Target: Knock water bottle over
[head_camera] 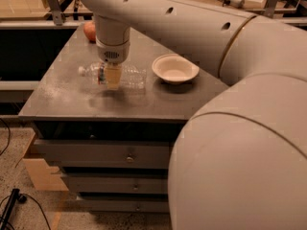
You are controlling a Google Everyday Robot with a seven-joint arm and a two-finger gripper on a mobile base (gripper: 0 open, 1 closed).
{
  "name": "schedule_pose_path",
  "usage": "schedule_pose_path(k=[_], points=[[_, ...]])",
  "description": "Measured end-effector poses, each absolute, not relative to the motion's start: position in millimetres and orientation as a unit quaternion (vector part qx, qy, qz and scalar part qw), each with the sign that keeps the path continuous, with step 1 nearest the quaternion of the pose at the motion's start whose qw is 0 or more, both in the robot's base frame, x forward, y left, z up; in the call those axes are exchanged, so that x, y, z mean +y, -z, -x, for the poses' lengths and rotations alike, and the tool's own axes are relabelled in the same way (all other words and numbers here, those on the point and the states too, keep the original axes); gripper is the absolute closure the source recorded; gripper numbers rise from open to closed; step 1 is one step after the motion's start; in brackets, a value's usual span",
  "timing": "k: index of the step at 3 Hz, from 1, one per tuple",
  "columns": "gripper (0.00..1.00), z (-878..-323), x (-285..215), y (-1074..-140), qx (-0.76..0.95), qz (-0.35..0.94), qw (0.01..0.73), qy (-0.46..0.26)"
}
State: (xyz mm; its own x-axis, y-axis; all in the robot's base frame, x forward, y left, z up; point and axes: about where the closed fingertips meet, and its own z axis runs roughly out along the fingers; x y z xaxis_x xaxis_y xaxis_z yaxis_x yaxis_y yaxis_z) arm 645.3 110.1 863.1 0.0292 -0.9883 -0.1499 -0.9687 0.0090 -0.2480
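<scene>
I am seeing the water bottle (133,76) lying on its side on the table top (57,97). It is crossing between the gripper's fingers, with the capped end poking out on one side and the clear ribbed body on the other. The gripper is hanging low over the bottle's label band, at or very near its surface. I cannot tell whether they are touching, but the gripper is set wide.

Since the bottle is no longer upright, I am judging the knock as done. As I read it, what is remaining is only lifting clear without rolling the bottle toward an edge.

Just past the bottle's body end, a white bowl (175,70) is sitting near but apart. Beyond the gripper, toward the far edge, a reddish round fruit (89,31) is resting well away.
</scene>
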Motion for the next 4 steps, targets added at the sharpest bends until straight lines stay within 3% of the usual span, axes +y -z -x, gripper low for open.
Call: schedule_pose_path(k=[1,3,4], points=[[0.0,-642.5,110.1,-865.0,0.697,0.7,0.155,0.019],[0.0,-636.7,100.6,-872.7,0.7,0.681,0.212,-0.031],[0.0,-621.3,70.1,-902.8,0.699,0.644,0.301,-0.081]])
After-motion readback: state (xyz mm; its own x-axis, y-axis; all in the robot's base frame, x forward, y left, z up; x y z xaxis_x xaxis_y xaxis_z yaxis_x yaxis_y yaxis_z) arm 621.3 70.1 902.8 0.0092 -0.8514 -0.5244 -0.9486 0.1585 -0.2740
